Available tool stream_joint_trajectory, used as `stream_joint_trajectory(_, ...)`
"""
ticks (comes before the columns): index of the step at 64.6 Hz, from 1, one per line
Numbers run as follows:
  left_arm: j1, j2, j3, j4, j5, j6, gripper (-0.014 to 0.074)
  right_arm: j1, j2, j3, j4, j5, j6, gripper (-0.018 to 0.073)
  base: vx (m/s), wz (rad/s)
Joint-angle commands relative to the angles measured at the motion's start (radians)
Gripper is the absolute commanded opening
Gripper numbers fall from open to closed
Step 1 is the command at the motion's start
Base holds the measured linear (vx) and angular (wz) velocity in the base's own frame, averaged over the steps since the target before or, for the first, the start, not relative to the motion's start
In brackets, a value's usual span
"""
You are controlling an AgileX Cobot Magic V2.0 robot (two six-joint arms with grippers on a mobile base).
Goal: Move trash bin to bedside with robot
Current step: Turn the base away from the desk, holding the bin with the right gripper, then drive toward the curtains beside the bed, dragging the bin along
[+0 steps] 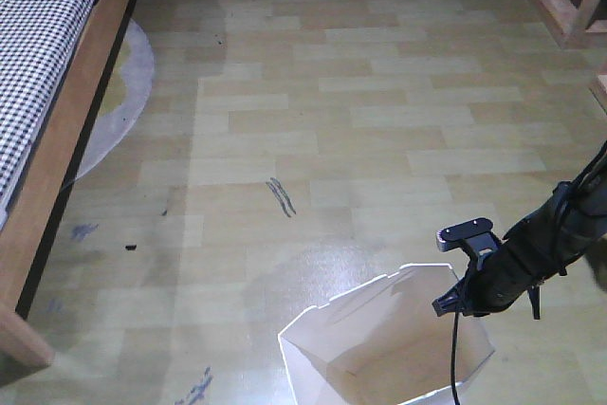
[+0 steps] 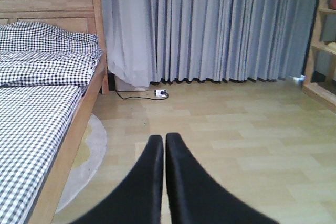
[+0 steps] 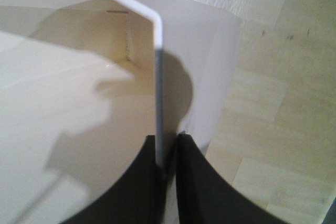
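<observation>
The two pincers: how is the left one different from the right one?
The left pincer is shut on nothing; the right pincer pinches the trash bin wall. The left points across the floor toward the curtains; the right points down at the bin. Both are black.

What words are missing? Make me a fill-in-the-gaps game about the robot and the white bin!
The right claw grips the trash bin by its top ___. The left claw is shut and holds ___. The bed has black-and-white ___ bedding.
Missing words: rim, nothing, checked.
</observation>
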Motion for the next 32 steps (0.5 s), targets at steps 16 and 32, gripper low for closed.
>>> stream_joint_trajectory(16, -0.005, -0.008, 0.02, -0.01, -0.077, -0.002, -0.0006, -0.003, -0.069, -0.009, 0.005, 0.04, 0.001, -0.0003, 0.5, 0.07)
stream_joint_trajectory(32, -0.005, -0.008, 0.02, -0.01, -0.077, -0.002, -0.0006, -0.003, -0.069, -0.009, 0.005, 0.04, 0.001, -0.0003, 0.51, 0.08)
